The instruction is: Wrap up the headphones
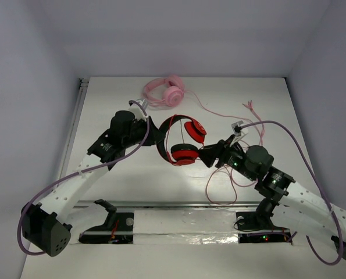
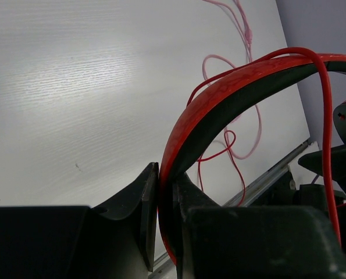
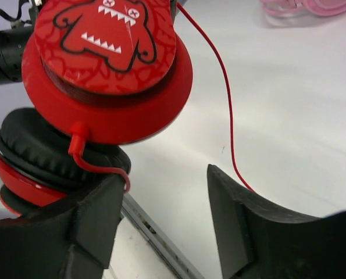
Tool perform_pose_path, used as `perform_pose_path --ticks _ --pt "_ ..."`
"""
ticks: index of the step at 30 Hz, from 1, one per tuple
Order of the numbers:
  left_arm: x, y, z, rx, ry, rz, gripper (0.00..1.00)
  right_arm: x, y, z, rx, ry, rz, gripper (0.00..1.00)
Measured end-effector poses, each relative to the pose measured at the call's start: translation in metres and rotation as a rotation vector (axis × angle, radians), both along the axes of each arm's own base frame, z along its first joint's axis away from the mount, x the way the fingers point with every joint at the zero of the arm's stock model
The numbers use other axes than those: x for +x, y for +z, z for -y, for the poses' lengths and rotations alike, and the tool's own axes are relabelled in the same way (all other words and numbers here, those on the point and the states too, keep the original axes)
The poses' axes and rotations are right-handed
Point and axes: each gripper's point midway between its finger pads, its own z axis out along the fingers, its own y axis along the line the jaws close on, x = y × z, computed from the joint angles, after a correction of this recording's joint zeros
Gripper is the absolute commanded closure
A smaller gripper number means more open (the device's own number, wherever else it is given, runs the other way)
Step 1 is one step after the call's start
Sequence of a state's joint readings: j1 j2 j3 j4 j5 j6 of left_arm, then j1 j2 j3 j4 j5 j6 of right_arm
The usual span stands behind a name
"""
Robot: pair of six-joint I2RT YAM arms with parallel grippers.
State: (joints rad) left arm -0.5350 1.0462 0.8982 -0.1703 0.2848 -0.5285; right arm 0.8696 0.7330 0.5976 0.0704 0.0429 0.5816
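The headphones have a black and red headband, red ear cups and a thin red cable that trails to the right over the table. My left gripper is shut on the headband and holds the headphones up off the table. My right gripper is open, just right of the ear cups. In the right wrist view the ear cup with a monster face hangs above the left finger. The cable runs down behind the right finger, and nothing lies between the open jaws.
Pale pink headphones lie at the back of the table, and their pink cable curls to the right. A metal rail runs along the near edge between the arm bases. Grey walls enclose the white table.
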Motion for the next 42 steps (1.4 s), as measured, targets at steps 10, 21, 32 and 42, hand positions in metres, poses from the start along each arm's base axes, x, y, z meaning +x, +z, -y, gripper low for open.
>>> perform_pose_path --ticks 10,21,32,42 --pt "0.006 0.009 -0.013 0.043 0.016 0.011 1.0 -0.021 -0.022 0.006 -0.012 0.066 -0.03 0.19" --pt "0.012 0.012 -0.025 0.067 0.043 0.018 1.0 -0.023 -0.023 0.008 -0.011 0.068 -0.022 0.75" --pt "0.015 0.04 -0.027 0.067 0.031 0.064 1.0 0.014 -0.087 0.008 -0.177 -0.093 -0.151 0.15" --pt "0.011 0.046 -0.032 0.097 0.02 0.062 1.0 0.029 -0.104 0.017 -0.219 -0.179 -0.155 0.16"
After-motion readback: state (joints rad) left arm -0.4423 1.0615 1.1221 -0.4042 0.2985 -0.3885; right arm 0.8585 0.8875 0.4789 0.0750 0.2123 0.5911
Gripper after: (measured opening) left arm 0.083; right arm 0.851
